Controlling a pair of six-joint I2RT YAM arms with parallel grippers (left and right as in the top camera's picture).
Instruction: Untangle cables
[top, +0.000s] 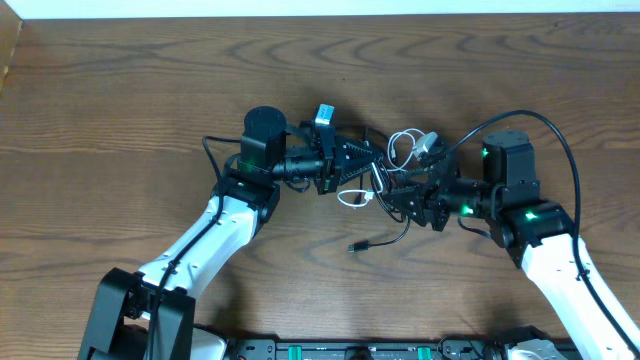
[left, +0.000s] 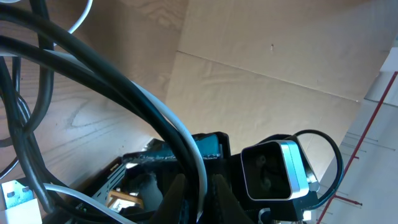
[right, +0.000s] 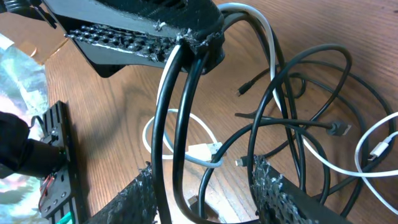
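Overhead, mid-surface: left gripper (top: 372, 158), jaws clamped on the cables (right: 180, 124); right gripper (top: 402, 196), jaws apart astride them; probably securing a second grip, then pulling apart.

The overhead camera is fixed above the brown wood-grain table (top: 120, 110). It faces straight down from a distance and takes in both my arms and the thin black and white cables (top: 400, 148) at centre. My left wrist camera sits tilted and very near those cables, facing out across the tabletop. My right wrist camera looks down past my right gripper (right: 206, 185) at close range. It shares the cables and my left gripper (right: 191, 38) with the overhead view.
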